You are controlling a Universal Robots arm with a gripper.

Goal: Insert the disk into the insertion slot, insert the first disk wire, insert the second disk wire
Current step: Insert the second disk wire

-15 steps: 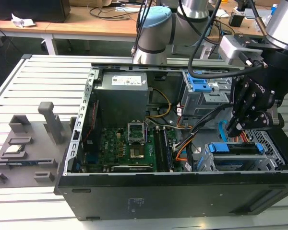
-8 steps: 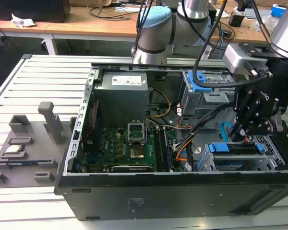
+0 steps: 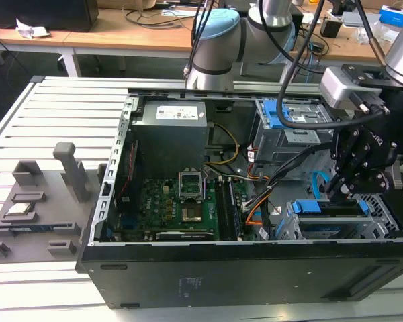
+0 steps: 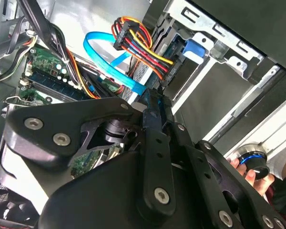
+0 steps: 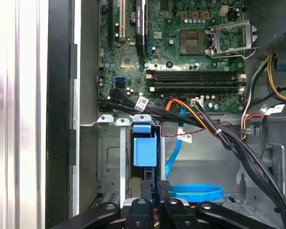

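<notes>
The disk, in its bright blue carrier, lies inside the insertion slot at the case's corner on the exterior view's right. The first disk wire, a red, orange and black bundle, runs to the disk's end, and its dark plug sits against it. The second disk wire loops as a light-blue flat cable and ends right at my fingertips. My gripper hangs over the disk's connector end, fingers pressed together on that cable's dark plug.
The open computer case holds the motherboard, a power supply and a taller grey cage with blue tabs. Black cable bundles cross beside the slot. A person's hand shows near the case's outer wall.
</notes>
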